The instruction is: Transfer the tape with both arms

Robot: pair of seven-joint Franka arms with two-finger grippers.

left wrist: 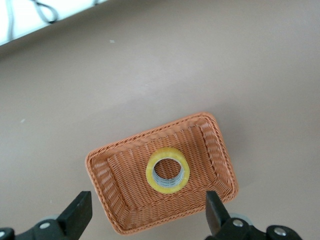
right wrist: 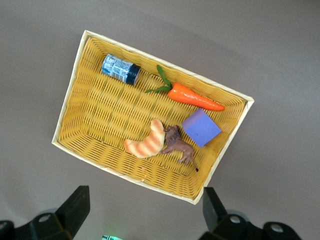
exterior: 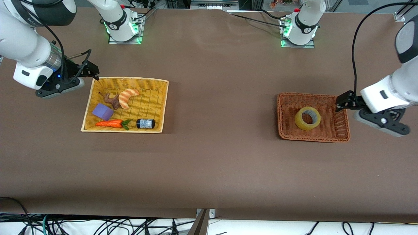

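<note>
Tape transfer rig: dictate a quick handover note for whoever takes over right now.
Left gripper: open, empty, over the edge of the brown wicker basket at the left arm's end of the table.
Right gripper: open, empty, over the corner of the yellow wicker basket at the right arm's end.
Translucent yellowish roll of tape: lying in the brown basket, untouched.
Yellow basket holds a carrot, purple block, croissant, toy animal and small dark jar.
Done: nothing visible.
Left: grasp the tape, hand it between the arms, deliver it.

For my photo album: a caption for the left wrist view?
Open left end effector above the tape in its brown basket.
</note>
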